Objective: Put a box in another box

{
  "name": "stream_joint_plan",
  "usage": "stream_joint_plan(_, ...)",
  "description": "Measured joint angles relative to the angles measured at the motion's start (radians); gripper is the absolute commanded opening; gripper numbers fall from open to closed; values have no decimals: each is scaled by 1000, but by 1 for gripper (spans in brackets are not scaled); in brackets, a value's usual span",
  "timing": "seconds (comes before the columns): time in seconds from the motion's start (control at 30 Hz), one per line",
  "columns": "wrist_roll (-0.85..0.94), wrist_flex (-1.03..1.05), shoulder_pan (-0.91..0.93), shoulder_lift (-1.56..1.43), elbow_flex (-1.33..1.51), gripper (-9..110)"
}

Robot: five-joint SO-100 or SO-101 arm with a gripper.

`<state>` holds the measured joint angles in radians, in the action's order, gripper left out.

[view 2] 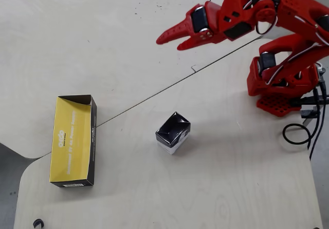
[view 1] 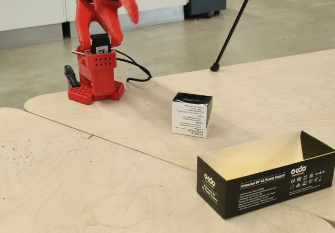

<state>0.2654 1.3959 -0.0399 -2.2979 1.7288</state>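
Overhead, one small box (view 2: 173, 131) sits mid-table (view 2: 241, 188), clear all round; one long black box (view 2: 72, 141) near the edge (pincer (view 2: 169, 39) slightly parted, empty).

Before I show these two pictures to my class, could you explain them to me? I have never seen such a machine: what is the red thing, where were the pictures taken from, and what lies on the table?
The red thing is a small robot arm bolted to a pale wooden table. At its tip sits a two-fingered pincer, raised high in the air, apparently slightly open, and holding nothing.

One picture comes from a fixed camera standing low at the table's edge, facing the arm. There the arm's top is cut off by the frame. The other comes from a camera looking straight down.

Three things lie on the table, one a yellow item cut off by the frame. A small box, white-sided with a glossy black top, stands in the middle. A long black box, open on top with a yellowish inside, lies apart from it, further from the arm. A black cable curls beside the arm's base.
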Motion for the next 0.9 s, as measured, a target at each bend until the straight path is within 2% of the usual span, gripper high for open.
stream_joint_plan(0.23,-26,161,-252,137,-106,40)
stream_joint_plan(0.47,106,221,-391,232,-126,40)
stream_joint_plan(0.6,330,218,-376,270,-127,40)
stream_joint_plan(0.9,963,-15,-268,282,14,40)
